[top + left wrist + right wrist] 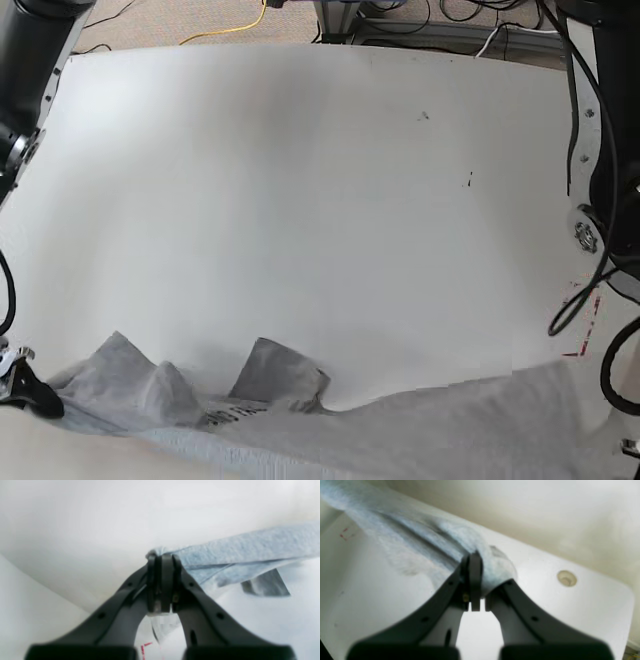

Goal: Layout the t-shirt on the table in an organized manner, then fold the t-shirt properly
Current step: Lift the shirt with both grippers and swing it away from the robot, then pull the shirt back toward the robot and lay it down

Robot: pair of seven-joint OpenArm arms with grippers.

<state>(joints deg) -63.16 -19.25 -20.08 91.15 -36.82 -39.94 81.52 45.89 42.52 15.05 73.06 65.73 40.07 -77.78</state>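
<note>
Right arm: at the base view's left edge, raised high toward the near worktop edge; its right tool [475, 562] reaches forward over the worktop [582, 605].
Right tool: jaws pressed together, clamped on a bunched edge of the t-shirt [425, 545]; cloth wraps over one finger.
T-shirt: heather-grey, strung along the near edge of the worktop [300, 180] between both tools, with two peaked folds and dark lettering [232, 408] towards the left.
Left tool [162, 560]: jaws together, pinching a t-shirt [237, 552] corner raised off the surface.
Left arm: at the base view's right edge, beside red dashed marks [585, 320].
</note>
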